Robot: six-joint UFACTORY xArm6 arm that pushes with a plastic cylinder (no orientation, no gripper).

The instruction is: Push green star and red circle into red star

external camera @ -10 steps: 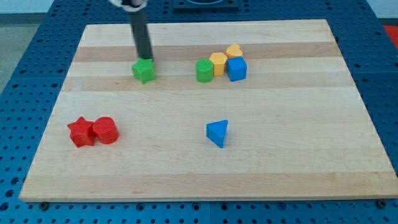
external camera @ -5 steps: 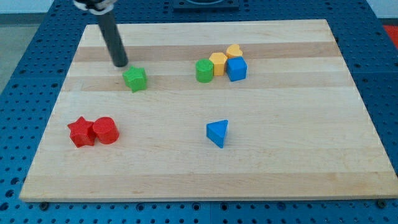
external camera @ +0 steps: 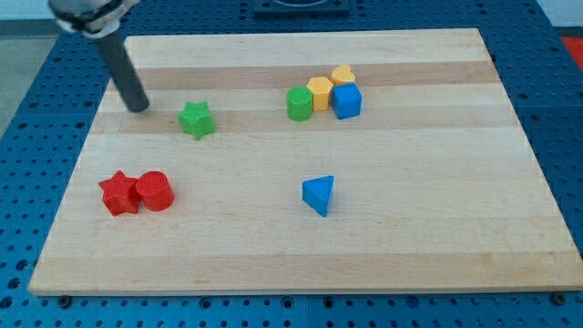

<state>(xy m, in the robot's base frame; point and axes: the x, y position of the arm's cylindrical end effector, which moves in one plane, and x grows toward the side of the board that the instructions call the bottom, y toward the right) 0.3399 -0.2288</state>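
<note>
The green star (external camera: 196, 119) lies on the wooden board (external camera: 410, 246) in the upper left part of the view. The red star (external camera: 119, 193) and the red circle (external camera: 154, 191) sit side by side, touching, at the lower left, red star on the left. My tip (external camera: 140, 107) rests on the board to the upper left of the green star, apart from it by a clear gap. The dark rod rises from it toward the view's top left.
A green cylinder (external camera: 299, 104), an orange hexagon (external camera: 320, 92), a yellow heart (external camera: 343, 74) and a blue cube (external camera: 347, 101) cluster at the upper middle. A blue triangle (external camera: 319, 194) lies at the lower middle. The board's left edge is near my tip.
My tip moved left, from just above the green star to well left of it. The green star slid slightly down and left. The red blocks have not moved.
</note>
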